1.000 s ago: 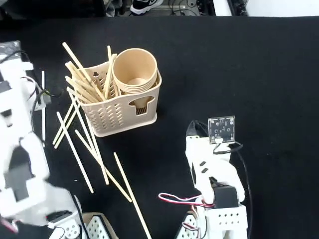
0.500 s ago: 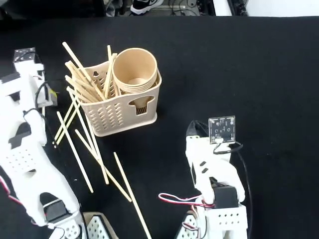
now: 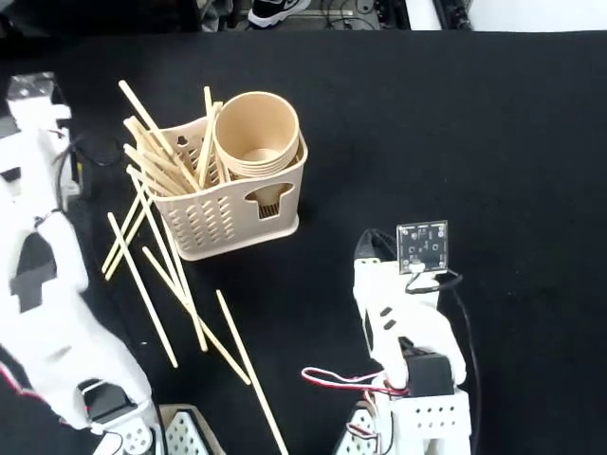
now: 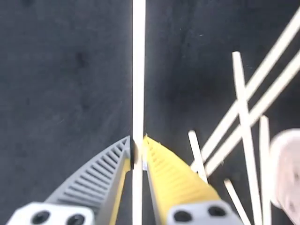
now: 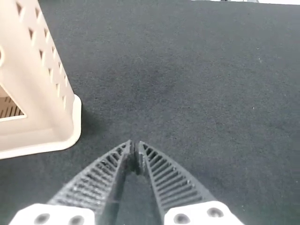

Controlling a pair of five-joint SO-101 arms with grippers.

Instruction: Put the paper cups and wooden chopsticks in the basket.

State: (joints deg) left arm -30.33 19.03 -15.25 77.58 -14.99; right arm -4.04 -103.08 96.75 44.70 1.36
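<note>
A beige basket (image 3: 237,223) stands left of centre with stacked paper cups (image 3: 256,133) and several wooden chopsticks (image 3: 156,156) in it. More chopsticks (image 3: 180,294) lie loose on the black table at its near left. My left arm (image 3: 38,237) stands along the table's left edge. In its wrist view my left gripper (image 4: 138,152) is shut on a single chopstick (image 4: 138,70), with other chopsticks (image 4: 253,89) lying beside it. My right gripper (image 3: 365,248) rests shut and holds nothing (image 5: 134,154), a short way from the basket's corner (image 5: 33,93).
The black tabletop (image 3: 455,133) is bare to the right of the basket and at the back. The right arm's base (image 3: 422,408) sits at the near edge. Cables and a shoe (image 3: 275,9) lie beyond the far edge.
The left arm has shifted slightly left. The right arm, basket and loose chopsticks have stayed put.
</note>
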